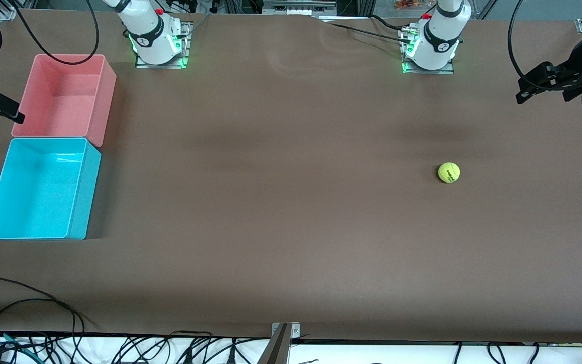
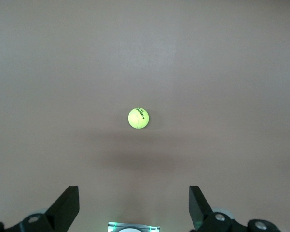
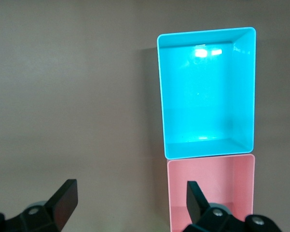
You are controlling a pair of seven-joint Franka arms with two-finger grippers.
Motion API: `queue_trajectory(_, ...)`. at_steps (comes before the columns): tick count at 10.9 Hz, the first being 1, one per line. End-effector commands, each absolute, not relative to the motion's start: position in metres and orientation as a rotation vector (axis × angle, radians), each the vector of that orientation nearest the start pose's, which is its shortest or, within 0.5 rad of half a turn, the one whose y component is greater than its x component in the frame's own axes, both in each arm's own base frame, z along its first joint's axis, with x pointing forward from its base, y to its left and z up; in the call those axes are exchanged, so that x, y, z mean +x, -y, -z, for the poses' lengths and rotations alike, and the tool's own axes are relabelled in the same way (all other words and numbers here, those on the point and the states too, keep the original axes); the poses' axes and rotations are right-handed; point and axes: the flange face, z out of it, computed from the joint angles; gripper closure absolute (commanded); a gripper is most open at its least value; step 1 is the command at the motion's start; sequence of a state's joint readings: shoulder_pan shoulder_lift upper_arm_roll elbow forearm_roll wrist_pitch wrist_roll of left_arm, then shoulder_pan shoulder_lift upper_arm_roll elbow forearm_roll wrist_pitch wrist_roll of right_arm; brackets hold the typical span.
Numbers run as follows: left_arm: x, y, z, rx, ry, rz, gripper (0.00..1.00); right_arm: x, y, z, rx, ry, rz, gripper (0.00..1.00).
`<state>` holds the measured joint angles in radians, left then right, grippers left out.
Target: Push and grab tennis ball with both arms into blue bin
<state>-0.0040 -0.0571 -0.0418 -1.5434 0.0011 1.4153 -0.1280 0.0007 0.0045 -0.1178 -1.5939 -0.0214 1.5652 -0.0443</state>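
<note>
The tennis ball (image 1: 448, 172) lies alone on the brown table toward the left arm's end. It also shows in the left wrist view (image 2: 138, 118), well clear of the fingers. My left gripper (image 1: 526, 92) hangs in the air over the table between the tennis ball and the left arm's base, open and empty (image 2: 133, 205). The blue bin (image 1: 80, 197) stands empty at the right arm's end and also shows in the right wrist view (image 3: 202, 96). My right gripper (image 1: 15, 115) hovers by the inner edge of the pink bin, open and empty (image 3: 130, 200).
A pink bin (image 1: 63, 96), the same size and empty, touches the blue bin on the side farther from the front camera; it also shows in the right wrist view (image 3: 210, 193). Cables (image 1: 28, 303) lie along the table's near edge.
</note>
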Motion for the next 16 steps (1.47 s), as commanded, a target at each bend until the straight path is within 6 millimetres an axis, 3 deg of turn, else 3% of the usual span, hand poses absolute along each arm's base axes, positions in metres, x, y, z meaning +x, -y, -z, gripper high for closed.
queue_trajectory(1, 0.518, 0.025, -0.660, -3.143, 0.146, -0.125, 0.00, 0.548, 0.067, -0.619, -3.158, -0.107, -0.054, 0.00)
queue_trajectory(16, 0.507, 0.037, -0.656, -3.153, 0.109, -0.255, 0.00, 0.545, 0.067, -0.619, -3.155, -0.107, -0.073, 0.00)
